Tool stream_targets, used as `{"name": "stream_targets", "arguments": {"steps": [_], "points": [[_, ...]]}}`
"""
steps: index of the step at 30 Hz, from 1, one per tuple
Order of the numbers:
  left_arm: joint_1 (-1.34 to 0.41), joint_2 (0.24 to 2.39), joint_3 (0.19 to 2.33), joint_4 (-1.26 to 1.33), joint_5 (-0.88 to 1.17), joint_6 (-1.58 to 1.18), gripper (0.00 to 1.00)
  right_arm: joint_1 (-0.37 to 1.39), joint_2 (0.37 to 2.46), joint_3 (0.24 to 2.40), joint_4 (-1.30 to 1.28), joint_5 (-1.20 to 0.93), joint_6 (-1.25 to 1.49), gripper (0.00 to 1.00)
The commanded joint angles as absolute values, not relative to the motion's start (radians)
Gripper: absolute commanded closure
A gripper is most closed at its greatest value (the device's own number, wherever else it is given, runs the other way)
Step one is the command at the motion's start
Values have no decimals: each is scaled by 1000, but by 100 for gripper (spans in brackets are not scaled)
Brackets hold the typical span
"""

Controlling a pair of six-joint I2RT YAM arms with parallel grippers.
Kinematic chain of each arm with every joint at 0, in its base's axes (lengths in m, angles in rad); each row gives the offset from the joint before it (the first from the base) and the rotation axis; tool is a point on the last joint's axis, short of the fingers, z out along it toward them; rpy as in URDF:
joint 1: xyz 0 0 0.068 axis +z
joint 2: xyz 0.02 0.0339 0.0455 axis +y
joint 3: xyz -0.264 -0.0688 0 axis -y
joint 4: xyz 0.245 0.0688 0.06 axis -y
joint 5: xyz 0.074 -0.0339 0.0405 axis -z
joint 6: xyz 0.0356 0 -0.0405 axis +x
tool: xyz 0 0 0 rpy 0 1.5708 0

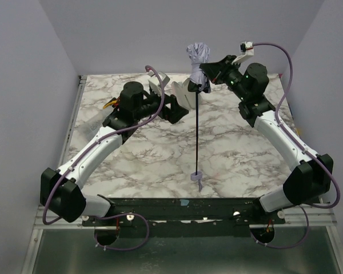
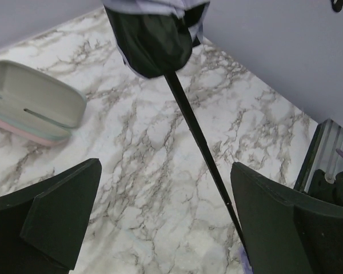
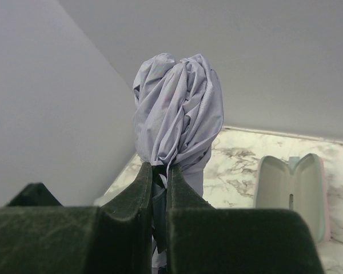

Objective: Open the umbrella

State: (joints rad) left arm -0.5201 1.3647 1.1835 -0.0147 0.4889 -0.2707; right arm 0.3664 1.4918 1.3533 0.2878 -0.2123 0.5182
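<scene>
The umbrella hangs upright over the table, its pale lavender canopy [image 1: 198,54] still bunched at the top. A thin black shaft [image 1: 198,131] runs down to the small lavender handle [image 1: 197,176] near the front edge. My right gripper [image 1: 208,71] is shut on the canopy's lower folds [image 3: 180,108], the fabric pinched between its fingers [image 3: 143,188]. My left gripper [image 1: 177,108] stands open, left of the shaft and apart from it. In the left wrist view the shaft [image 2: 200,137] crosses past the right finger [image 2: 286,228], under the canopy's black inside [image 2: 154,37].
An open pale glasses case [image 1: 182,91] lies at the back middle, also in the left wrist view [image 2: 34,97]. Red-and-yellow pliers [image 1: 111,103] and a clear plastic box [image 1: 90,121] sit back left, partly hidden by my left arm. Walls close in at the back and sides.
</scene>
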Motion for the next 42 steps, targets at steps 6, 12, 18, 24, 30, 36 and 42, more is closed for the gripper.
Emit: {"name": "stream_targets", "arguments": {"steps": [6, 12, 18, 24, 30, 36, 42], "points": [[-382, 1335, 1304, -8, 748, -443, 1, 370, 1375, 1316, 370, -444, 574, 99], [-392, 1395, 1344, 120, 793, -691, 2, 370, 1369, 1288, 389, -415, 617, 99], [-446, 1445, 1439, 32, 677, -657, 1, 373, 1375, 1293, 379, -415, 648, 99], [-498, 1506, 1489, -24, 573, -646, 2, 388, 1383, 1289, 380, -404, 640, 99], [-550, 1549, 1551, -112, 429, -578, 1, 437, 1370, 1278, 347, -322, 617, 99], [-565, 1580, 1600, -205, 332, -530, 42, 452, 1366, 1284, 330, -275, 610, 99], [-520, 1551, 1506, -105, 499, -571, 98, 452, 1337, 1290, 278, -226, 590, 51]]}}
